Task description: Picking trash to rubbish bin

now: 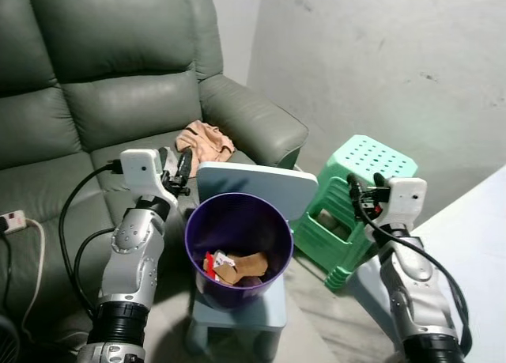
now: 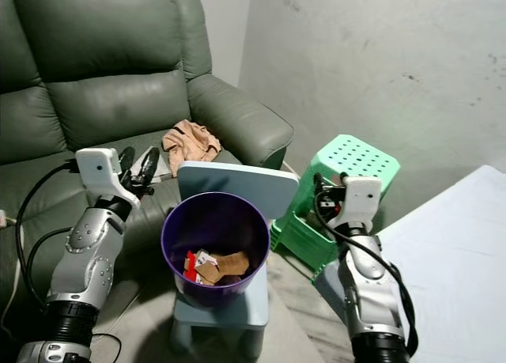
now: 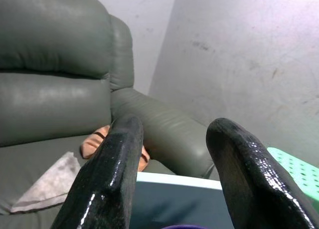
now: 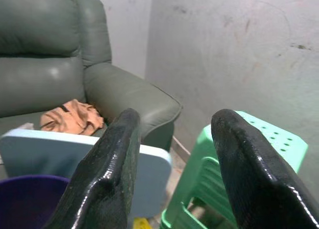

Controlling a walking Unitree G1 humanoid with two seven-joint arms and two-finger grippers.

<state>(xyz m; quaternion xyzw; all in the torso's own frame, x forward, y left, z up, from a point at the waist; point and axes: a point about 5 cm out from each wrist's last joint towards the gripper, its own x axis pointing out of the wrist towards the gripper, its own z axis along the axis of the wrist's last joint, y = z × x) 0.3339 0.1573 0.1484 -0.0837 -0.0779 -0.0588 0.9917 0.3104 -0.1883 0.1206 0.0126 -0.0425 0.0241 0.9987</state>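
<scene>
Head stereo pair looking down; two wrist cameras looking forward along their fingers.

Both eye views sit high and face forward and down onto the purple bin (image 1: 237, 248) on its small blue chair (image 1: 257, 187), near the camera, with the grey sofa (image 1: 95, 78) behind and the green stool (image 1: 360, 173) to the right. Each wrist view looks low and close past its own black fingers (image 3: 107, 181) toward the sofa arm, orange cloth (image 4: 70, 116), chair back and stool, all shared with the eye views.

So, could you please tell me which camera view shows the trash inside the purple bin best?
The left eye view: it looks down into the purple bin at the trash. The right eye view shows it similarly. The wrist views catch only the bin's rim, not its contents.
</scene>
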